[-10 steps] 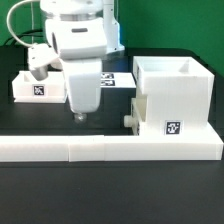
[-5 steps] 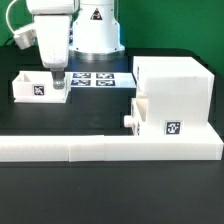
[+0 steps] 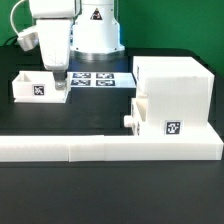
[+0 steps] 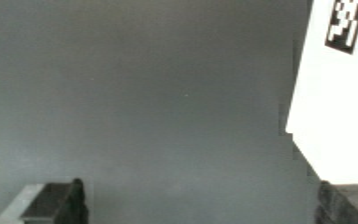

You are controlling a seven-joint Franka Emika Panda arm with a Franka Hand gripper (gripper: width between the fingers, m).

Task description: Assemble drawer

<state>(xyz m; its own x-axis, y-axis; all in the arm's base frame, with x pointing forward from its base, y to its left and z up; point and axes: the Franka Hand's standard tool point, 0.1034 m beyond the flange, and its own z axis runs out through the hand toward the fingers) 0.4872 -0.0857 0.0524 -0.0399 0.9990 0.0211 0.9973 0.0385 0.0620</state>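
Note:
The drawer housing (image 3: 176, 92) is a tall white box with a square tag, at the exterior view's right. A tray with a round knob (image 3: 129, 119) sits part way in its lower opening. A second small tagged white tray (image 3: 30, 87) stands at the back left. My gripper (image 3: 58, 92) hangs just to the right of that tray, low over the table, open and empty. In the wrist view my gripper (image 4: 202, 198) shows two dark fingertips (image 4: 55, 200) far apart over bare dark table. A white tagged surface (image 4: 336, 90) lies at one edge; I cannot tell which part it is.
The long low white L-shaped wall (image 3: 110, 150) runs along the front and up against the housing. The marker board (image 3: 98, 79) lies flat at the back, between the small tray and the housing. The arm's white base (image 3: 95, 30) stands behind it.
My gripper has moved from the table's middle to the exterior view's left and back, ending beside the small tray. It has hardly moved in the last half second.

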